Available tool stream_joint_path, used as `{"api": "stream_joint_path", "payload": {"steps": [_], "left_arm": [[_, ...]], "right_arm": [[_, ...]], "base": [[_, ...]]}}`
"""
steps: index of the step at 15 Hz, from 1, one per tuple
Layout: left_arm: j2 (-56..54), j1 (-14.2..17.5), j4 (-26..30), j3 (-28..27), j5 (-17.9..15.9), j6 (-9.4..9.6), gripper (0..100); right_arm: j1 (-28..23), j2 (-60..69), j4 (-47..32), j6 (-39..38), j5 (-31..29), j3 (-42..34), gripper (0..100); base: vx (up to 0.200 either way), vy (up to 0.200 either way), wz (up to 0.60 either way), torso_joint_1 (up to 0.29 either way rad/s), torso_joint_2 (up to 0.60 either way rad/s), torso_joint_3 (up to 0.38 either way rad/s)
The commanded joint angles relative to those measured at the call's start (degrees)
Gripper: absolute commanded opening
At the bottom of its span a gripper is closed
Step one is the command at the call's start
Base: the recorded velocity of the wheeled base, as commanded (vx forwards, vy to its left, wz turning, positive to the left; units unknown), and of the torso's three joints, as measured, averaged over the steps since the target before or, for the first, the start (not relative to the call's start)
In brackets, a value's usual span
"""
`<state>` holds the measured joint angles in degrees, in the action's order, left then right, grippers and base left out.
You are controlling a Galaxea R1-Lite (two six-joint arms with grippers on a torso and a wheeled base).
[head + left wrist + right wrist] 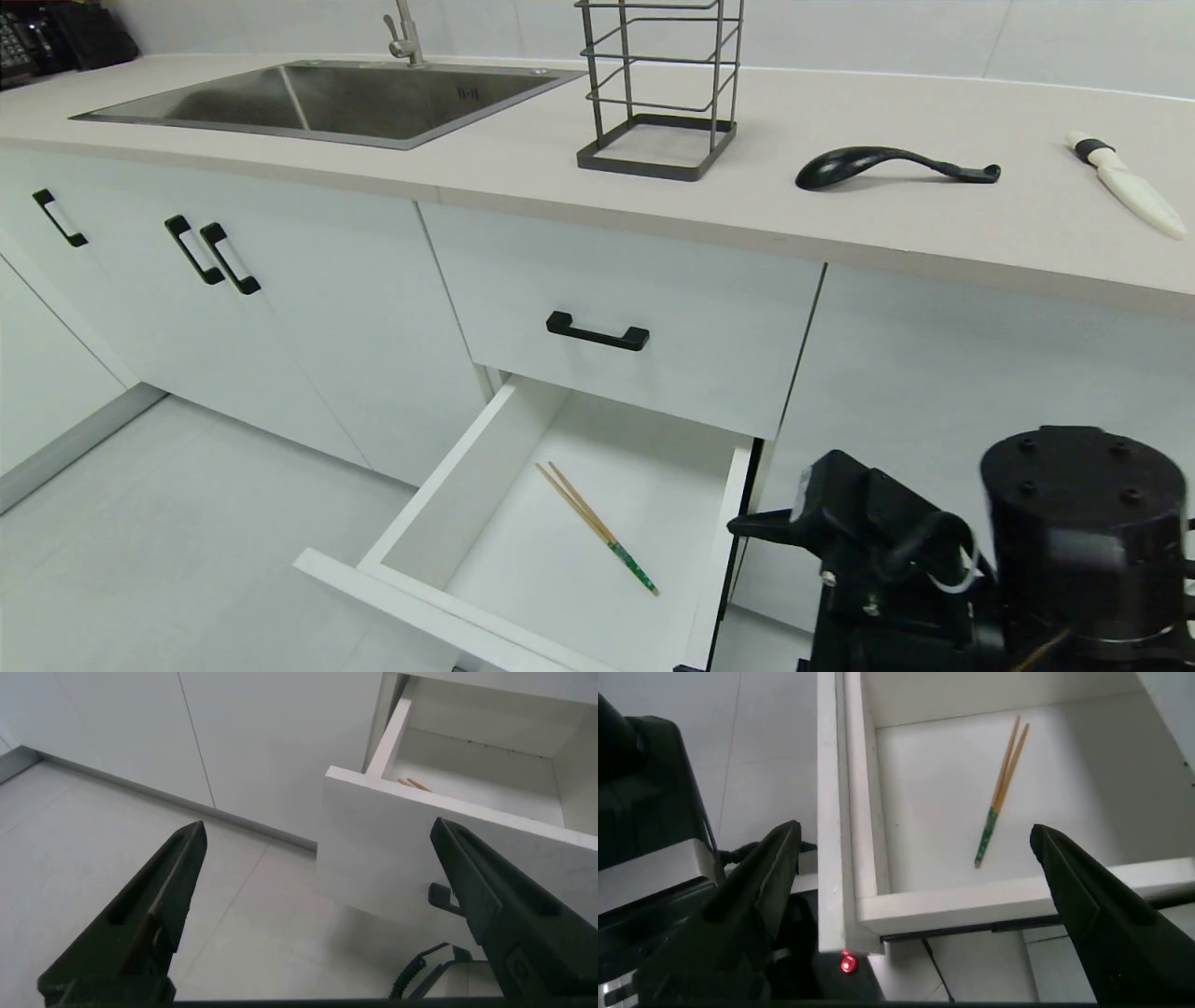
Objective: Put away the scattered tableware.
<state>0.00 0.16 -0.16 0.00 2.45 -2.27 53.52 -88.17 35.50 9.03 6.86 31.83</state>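
Note:
A pair of wooden chopsticks (597, 527) with green tips lies on the floor of the open white drawer (448, 495). On the countertop rest a black spoon (887, 166) and a white knife (1125, 182) with a black band. My right gripper (915, 915) hangs open above the drawer's front right corner, holding nothing, with the chopsticks (999, 793) beyond it inside the drawer (836, 812). My left gripper (318, 915) is open and low over the floor, facing the drawer's front panel (420, 868). The chopstick ends (414, 784) peek over the front panel.
A dark wire rack (658, 93) stands on the counter left of the spoon, and a steel sink (327, 98) with a faucet is farther left. A shut drawer with a black handle (597, 331) sits above the open one. Cabinet doors (215, 280) line the left.

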Motion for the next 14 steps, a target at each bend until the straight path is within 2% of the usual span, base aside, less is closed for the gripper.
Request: {"api": "stream_joint_path", "payload": {"steps": [1, 7, 14], "left_arm": [[0.0, 0.0, 0.0, 0.0, 0.0, -0.02, 100], [0.0, 0.0, 0.0, 0.0, 0.0, -0.02, 100], [0.0, 0.0, 0.0, -0.1, 0.0, -0.02, 100]], "right_arm": [[-1.3, 5.2, 0.1, 0.2, 0.4, -3.3, 100], [-1.1, 2.1, 0.2, -3.9, -0.5, -7.3, 100], [-0.3, 0.5, 1.7, -4.0, -1.0, -9.1, 100]], "base": [[0.000, 0.000, 0.00, 0.000, 0.00, 0.000], [0.000, 0.000, 0.00, 0.000, 0.00, 0.000], [0.000, 0.000, 0.00, 0.000, 0.00, 0.000]]}}
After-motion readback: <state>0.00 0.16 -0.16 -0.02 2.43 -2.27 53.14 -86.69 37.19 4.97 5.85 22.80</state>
